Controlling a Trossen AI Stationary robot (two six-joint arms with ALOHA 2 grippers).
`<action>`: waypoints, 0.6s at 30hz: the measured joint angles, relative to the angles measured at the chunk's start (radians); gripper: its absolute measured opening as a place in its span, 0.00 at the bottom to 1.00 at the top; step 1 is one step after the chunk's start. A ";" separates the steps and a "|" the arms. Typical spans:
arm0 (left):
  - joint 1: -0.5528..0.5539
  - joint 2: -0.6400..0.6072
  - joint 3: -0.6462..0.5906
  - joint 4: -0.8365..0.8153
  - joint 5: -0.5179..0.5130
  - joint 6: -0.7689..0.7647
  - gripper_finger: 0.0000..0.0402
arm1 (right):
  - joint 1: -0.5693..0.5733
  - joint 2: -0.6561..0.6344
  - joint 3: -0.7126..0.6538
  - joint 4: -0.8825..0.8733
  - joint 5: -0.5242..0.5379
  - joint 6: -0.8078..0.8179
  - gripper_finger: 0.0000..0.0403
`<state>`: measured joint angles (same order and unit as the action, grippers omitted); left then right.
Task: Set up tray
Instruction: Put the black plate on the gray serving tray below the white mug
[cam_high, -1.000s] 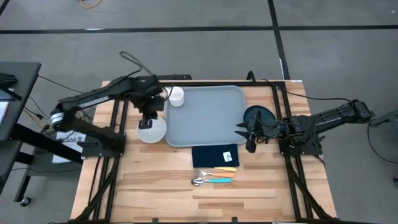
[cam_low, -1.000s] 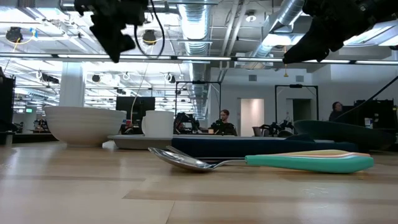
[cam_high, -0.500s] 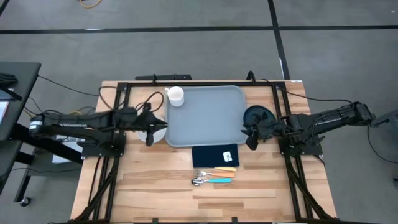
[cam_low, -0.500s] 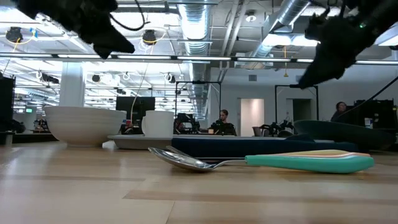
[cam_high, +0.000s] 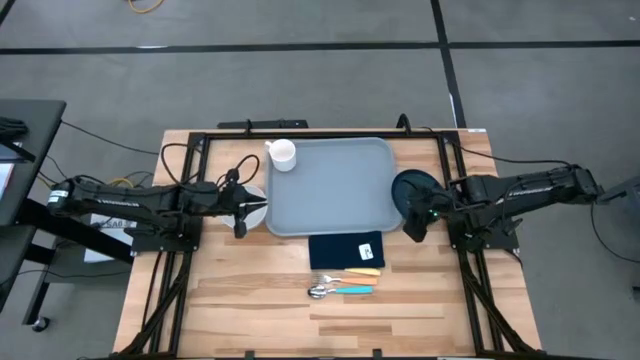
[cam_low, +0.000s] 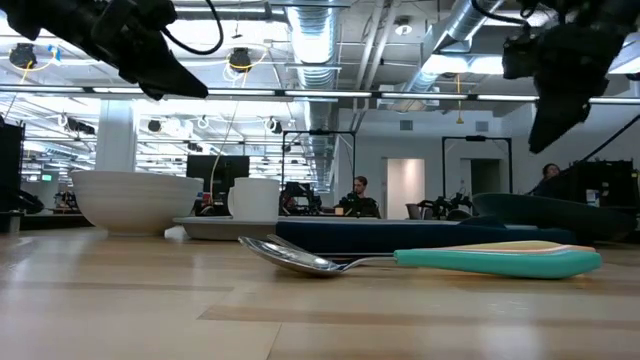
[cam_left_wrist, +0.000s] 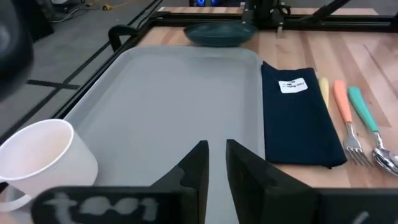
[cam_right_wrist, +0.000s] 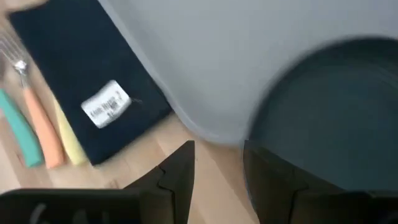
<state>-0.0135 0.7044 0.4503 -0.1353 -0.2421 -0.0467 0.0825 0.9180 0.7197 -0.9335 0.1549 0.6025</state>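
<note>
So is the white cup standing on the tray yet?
Yes, in the high view the white cup stands on the tray, at its far left corner.

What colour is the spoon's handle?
Teal; the spoon shows best in the low view.

The right gripper (cam_right_wrist: 217, 171) shows at the bottom of the frame, its two dark fingers (cam_right_wrist: 177, 174) standing apart with nothing between them. Past them lies a wooden table (cam_right_wrist: 205, 165). The grey-blue tray (cam_right_wrist: 230, 56) fills the upper middle. A dark teal plate (cam_right_wrist: 336, 118) sits at the right, overlapping the tray's edge. At upper left lies a navy napkin (cam_right_wrist: 74, 68) with a white label (cam_right_wrist: 106, 104), and beside it, at the left edge, coloured cutlery handles (cam_right_wrist: 43, 134).
</note>
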 joint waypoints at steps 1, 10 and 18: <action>0.000 0.000 0.000 -0.002 0.000 0.000 0.11 | -0.005 0.021 0.029 -0.025 -0.001 0.001 0.32; 0.000 0.000 0.000 -0.013 0.007 0.005 0.11 | 0.039 0.285 0.103 -0.175 -0.102 -0.024 0.32; 0.000 0.000 0.000 -0.038 0.036 -0.001 0.11 | 0.120 0.415 0.108 -0.185 -0.104 -0.020 0.32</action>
<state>-0.0132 0.7048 0.4503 -0.1729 -0.2060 -0.0479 0.2026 1.3333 0.8277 -1.1186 0.0511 0.5821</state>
